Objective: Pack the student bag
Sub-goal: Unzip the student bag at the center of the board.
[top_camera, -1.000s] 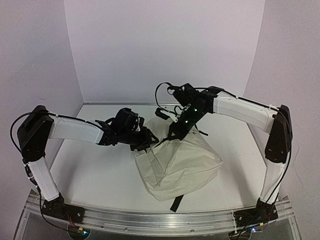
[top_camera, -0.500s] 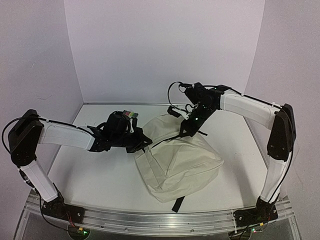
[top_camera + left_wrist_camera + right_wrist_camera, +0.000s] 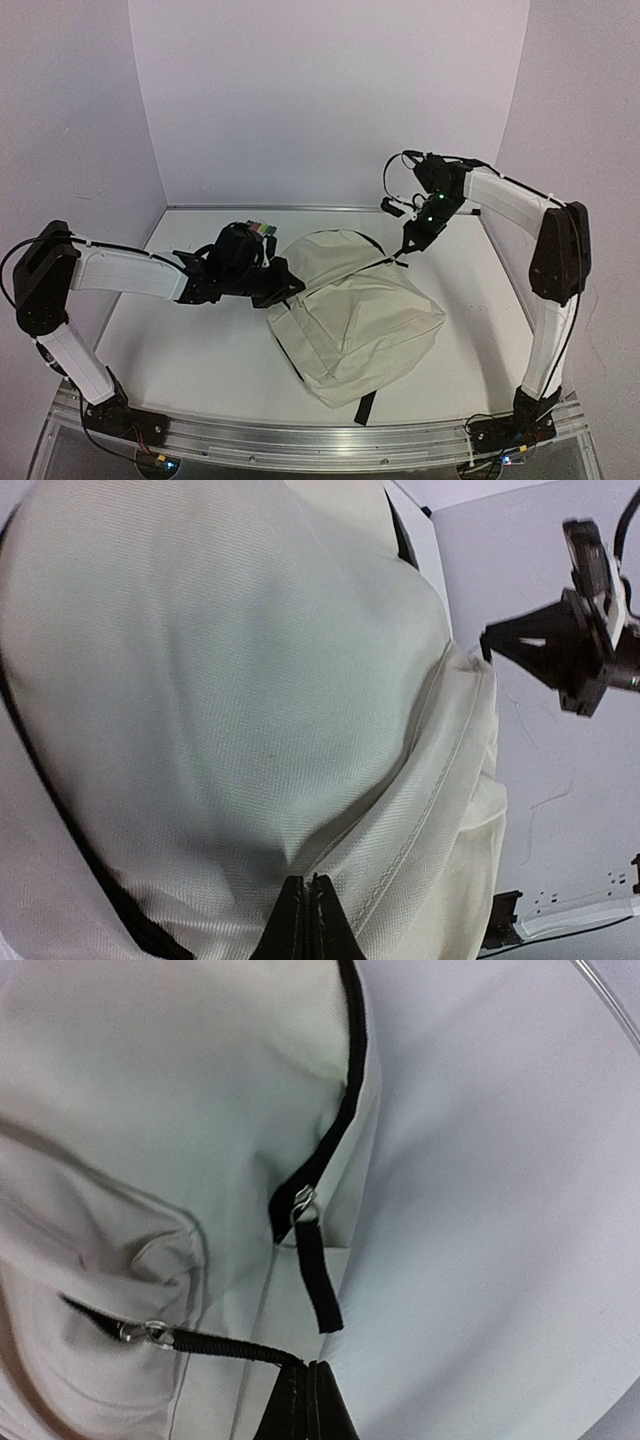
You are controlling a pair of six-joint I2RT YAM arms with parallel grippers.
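One bag [image 3: 350, 310] is lying on one table [image 3: 200, 350]. Two arms are reaching to it, a left arm [image 3: 120, 272] and a right arm [image 3: 510, 200]. Each arm is carrying one gripper, so that is making two: the left gripper [image 3: 305, 885] and the right gripper [image 3: 306, 1370]. Two zip pulls are showing on the bag, one tab pull [image 3: 318, 1285] and one cord pull [image 3: 225, 1345]. One black strap [image 3: 364, 406] is sticking out from under the bag. One metal rail [image 3: 320, 440] is running along the near edge.
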